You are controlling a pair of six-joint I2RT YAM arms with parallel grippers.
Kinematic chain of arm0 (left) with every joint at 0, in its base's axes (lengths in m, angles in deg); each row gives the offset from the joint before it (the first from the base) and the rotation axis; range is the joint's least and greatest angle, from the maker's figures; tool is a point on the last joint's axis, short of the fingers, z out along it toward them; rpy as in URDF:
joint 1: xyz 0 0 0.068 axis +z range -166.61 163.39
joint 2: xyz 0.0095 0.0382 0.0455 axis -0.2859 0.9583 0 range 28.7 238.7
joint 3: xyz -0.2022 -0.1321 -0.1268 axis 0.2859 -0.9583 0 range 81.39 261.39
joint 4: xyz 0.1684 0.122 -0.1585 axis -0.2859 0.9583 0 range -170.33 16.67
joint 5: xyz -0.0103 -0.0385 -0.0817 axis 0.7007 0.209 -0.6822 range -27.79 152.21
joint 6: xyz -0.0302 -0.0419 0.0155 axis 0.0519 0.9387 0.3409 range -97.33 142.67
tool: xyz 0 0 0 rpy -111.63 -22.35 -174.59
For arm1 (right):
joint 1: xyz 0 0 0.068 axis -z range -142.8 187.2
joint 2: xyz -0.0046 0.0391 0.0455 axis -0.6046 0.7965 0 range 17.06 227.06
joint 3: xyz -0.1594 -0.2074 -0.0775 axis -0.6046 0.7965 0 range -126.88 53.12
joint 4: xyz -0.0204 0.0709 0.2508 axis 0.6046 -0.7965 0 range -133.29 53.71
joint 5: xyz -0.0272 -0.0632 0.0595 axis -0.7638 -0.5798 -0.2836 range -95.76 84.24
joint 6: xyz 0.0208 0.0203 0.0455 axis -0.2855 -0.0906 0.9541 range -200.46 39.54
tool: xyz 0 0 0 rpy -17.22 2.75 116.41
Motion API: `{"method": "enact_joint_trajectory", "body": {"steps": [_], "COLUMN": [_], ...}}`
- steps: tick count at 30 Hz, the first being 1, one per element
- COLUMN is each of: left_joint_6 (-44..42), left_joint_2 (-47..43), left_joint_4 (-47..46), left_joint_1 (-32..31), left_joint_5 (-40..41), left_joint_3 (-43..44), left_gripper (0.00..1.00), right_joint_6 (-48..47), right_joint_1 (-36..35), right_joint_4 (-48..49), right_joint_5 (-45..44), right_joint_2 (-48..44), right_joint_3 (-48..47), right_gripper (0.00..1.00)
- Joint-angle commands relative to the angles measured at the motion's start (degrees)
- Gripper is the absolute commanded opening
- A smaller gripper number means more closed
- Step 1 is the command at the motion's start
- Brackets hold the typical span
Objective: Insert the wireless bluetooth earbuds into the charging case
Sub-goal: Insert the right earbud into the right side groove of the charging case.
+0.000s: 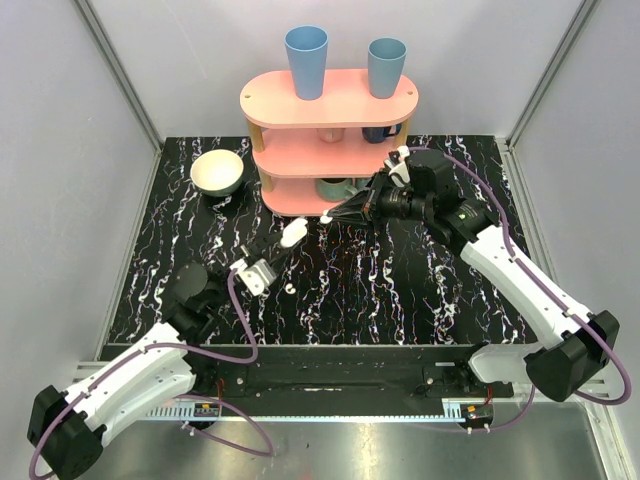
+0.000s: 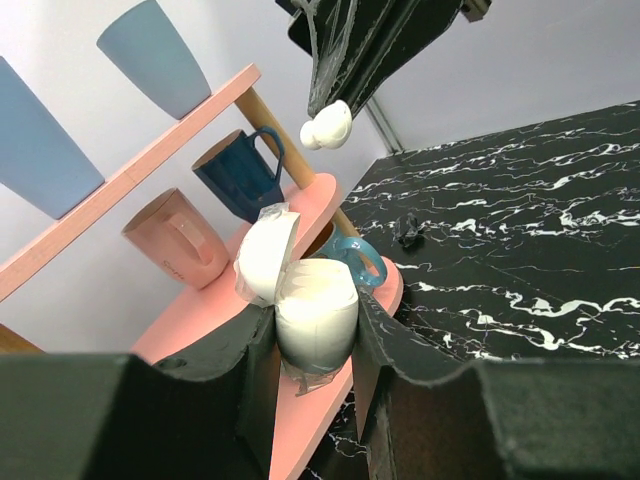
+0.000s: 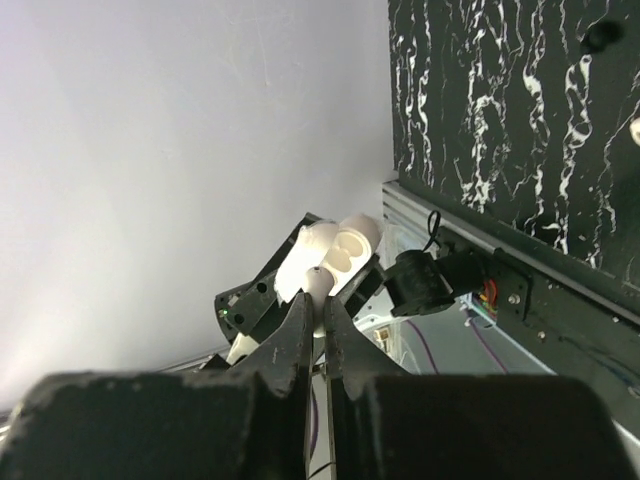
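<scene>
My left gripper (image 1: 280, 246) is shut on the white charging case (image 1: 293, 234) and holds it above the table. In the left wrist view the case (image 2: 316, 312) sits between my fingers with its lid (image 2: 266, 258) open. My right gripper (image 1: 327, 216) is shut on one white earbud (image 3: 318, 283), just up and right of the case. In the right wrist view the open case (image 3: 342, 248) shows its two wells right behind the earbud. The earbud (image 2: 328, 125) hangs above the case in the left wrist view. A small white bit (image 1: 288, 288) on the table may be the other earbud.
A pink three-tier shelf (image 1: 330, 100) stands at the back with two blue cups on top and mugs below, right behind my right gripper. A cream bowl (image 1: 217, 172) sits at the back left. A small black object (image 2: 408, 230) lies on the table.
</scene>
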Motion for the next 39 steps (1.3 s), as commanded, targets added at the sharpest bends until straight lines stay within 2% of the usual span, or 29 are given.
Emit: {"method": "enact_joint_trajectory", "body": {"steps": [1,10,39], "left_joint_6": [-4.16,-3.90,-4.07], "left_joint_2": [1.16,3.09,7.31], "left_joint_4": [-1.90,-5.14,-12.01], "left_joint_1": [-1.15,-1.68,-3.88], "left_joint_5": [4.14,6.33,4.49], "left_joint_3": [2.92,2.31,2.48], "left_gripper": [0.00,0.00,0.00], "right_joint_6": [4.81,11.85,14.49], "right_joint_1": [-0.03,0.06,-0.47], "right_joint_4": [0.18,0.17,2.28], "right_joint_5": [3.32,9.38,8.77], "right_joint_2": [-0.65,1.98,6.29], "right_joint_3": [-1.42,-1.77,0.07], "right_gripper": [0.00,0.00,0.00]}}
